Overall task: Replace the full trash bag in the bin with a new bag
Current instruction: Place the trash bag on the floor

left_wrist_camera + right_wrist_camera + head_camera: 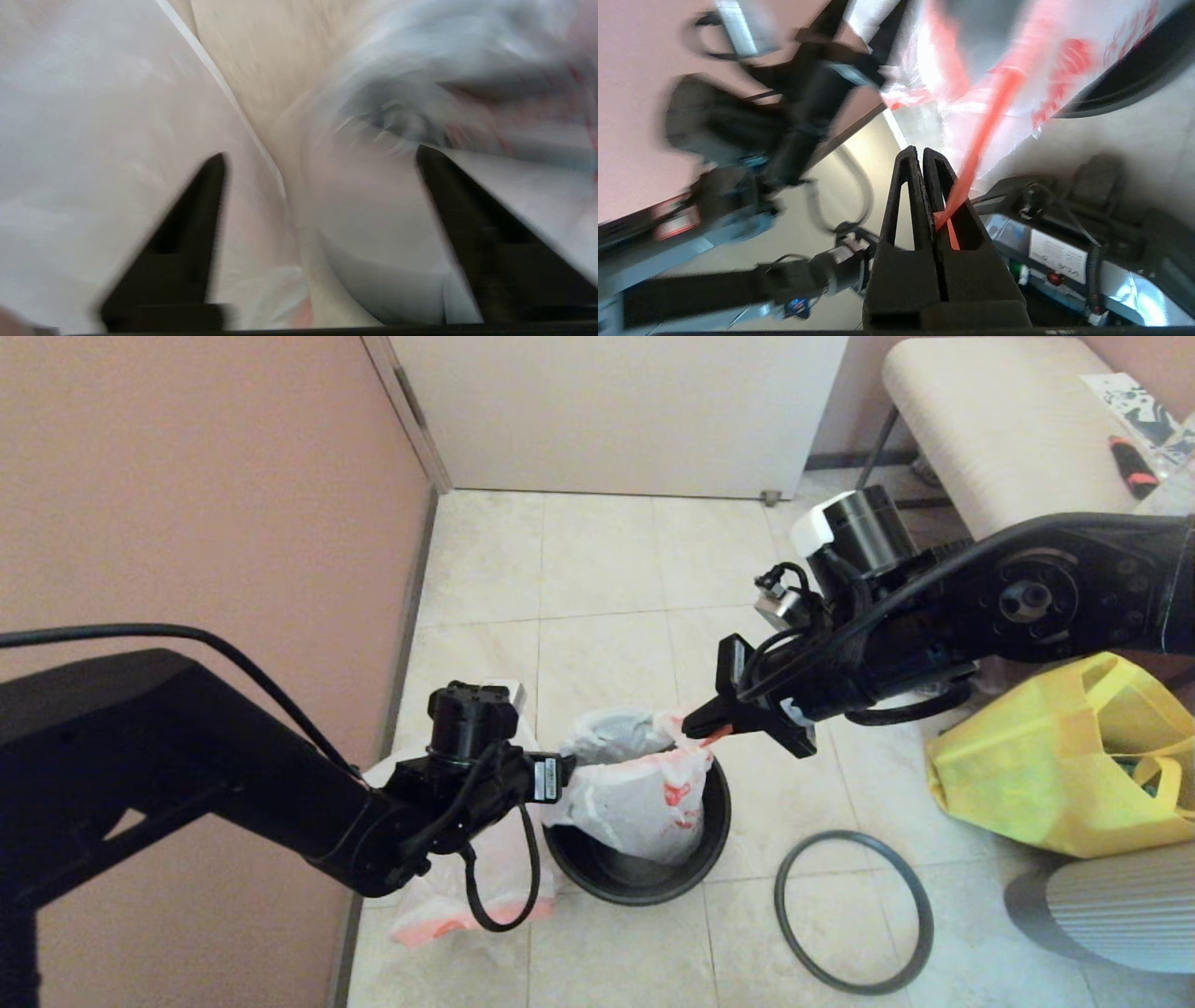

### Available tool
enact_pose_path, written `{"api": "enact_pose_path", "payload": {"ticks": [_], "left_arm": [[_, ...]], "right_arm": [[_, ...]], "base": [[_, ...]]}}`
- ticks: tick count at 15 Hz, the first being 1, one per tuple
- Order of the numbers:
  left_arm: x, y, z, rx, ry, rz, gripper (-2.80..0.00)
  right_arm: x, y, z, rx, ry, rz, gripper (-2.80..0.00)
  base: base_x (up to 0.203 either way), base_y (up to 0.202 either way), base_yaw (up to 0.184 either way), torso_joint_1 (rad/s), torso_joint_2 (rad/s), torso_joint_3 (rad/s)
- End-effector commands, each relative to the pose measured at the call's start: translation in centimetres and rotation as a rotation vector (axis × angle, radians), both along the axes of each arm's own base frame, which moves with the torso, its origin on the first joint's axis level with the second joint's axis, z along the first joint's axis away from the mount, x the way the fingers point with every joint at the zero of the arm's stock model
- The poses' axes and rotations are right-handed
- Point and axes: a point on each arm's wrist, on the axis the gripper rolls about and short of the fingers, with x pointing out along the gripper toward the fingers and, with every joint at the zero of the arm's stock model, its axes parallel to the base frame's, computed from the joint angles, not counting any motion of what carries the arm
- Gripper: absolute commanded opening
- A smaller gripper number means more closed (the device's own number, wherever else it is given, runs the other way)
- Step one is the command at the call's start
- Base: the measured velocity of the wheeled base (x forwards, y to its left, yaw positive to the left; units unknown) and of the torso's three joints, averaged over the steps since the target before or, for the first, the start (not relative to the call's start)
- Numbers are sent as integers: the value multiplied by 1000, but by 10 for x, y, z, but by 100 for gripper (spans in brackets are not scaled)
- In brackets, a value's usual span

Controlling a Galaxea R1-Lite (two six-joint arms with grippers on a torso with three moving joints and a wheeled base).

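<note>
While the right gripper (702, 726) pinches one orange-red handle (989, 122) of the full trash bag (644, 789) between fingers pressed tight together, the limp white bag hangs half inside the bin (638, 873), its mouth partly open and its red lettering facing the loose dark grey hoop (854, 913) that lies on the tiled floor just beside the bin. The new bag (467, 896) lies flat on the floor against the wall, mostly hidden under the left arm. The left gripper (320, 233) hovers at the bag's near edge, fingers spread wide with only white film between them and nothing gripped. The step in hand looks like emptying the bin: taking the full bag out. Next, the left gripper probably needs to close on the free side of the mouth and help lift the full bag out of the bin, before the new bag can go in.
</note>
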Motion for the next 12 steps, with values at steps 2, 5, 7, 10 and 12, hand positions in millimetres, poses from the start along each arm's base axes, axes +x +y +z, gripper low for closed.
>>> {"api": "enact_pose_path", "payload": {"ticks": [2,5,7,10,12], "left_arm": [[-17,15,58,-62,-128,19,-280],[-29,31,88,-57,-113,46,-280],[-31,36,95,-61,-125,58,-280],[-36,37,107,-75,-99,66,-280],[-36,37,108,-87,-88,68,-280]], "right_arm": [[-7,8,8,-16,-29,17,-280],[-9,8,32,4,-66,19,-280],[-15,4,49,23,-96,21,-280],[-44,-10,84,62,-193,30,-280],[-70,-25,111,84,-297,29,-280]], "base": [[0,0,0,0,0,0],[0,0,0,0,0,0],[0,0,0,0,0,0],[0,0,0,0,0,0],[0,0,0,0,0,0]]}}
